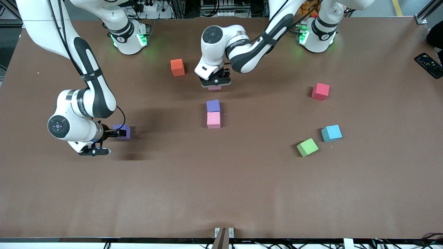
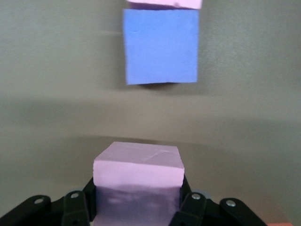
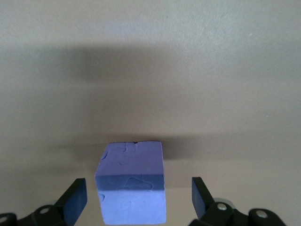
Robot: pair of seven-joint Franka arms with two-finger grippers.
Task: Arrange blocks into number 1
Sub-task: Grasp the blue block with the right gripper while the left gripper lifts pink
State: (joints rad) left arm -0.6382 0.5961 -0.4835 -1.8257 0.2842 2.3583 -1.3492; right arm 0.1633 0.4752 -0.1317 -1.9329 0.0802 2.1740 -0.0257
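At the middle of the brown surface [image 1: 221, 186], a purple block [image 1: 213, 105] touching a light pink block [image 1: 213, 120], the pink at 6 o'clock of the purple, nearer the front camera, the pair forming a short column. At 12 o'clock of that column, apart from it by a gap, a second light pink block [image 1: 215, 88] pinched in the left end effector [image 1: 216, 83], fingers closed against two of its sides; in the left wrist view, same pink block [image 2: 138, 181] between the dark fingers [image 2: 75, 209], with the purple block [image 2: 161, 45] of the column ahead of it. That held block hangs clear of the surface.

Toward the right arm's end, at 9 o'clock of the column and well apart, a second purple block [image 1: 123, 131] sitting on the surface below the spread fingers of the right end effector [image 1: 116, 132]; in the right wrist view, fingers [image 3: 75, 200] wide of the block [image 3: 132, 188] on each side, not touching.

Toward the left arm's end, at 4 o'clock of the column, a green block [image 1: 307, 147], turned askew, just beside a light blue cube [image 1: 331, 133]. Red cube [image 1: 320, 91] at 2 o'clock of the column. Orange cube [image 1: 177, 67] at 11 o'clock, near the right arm's base.
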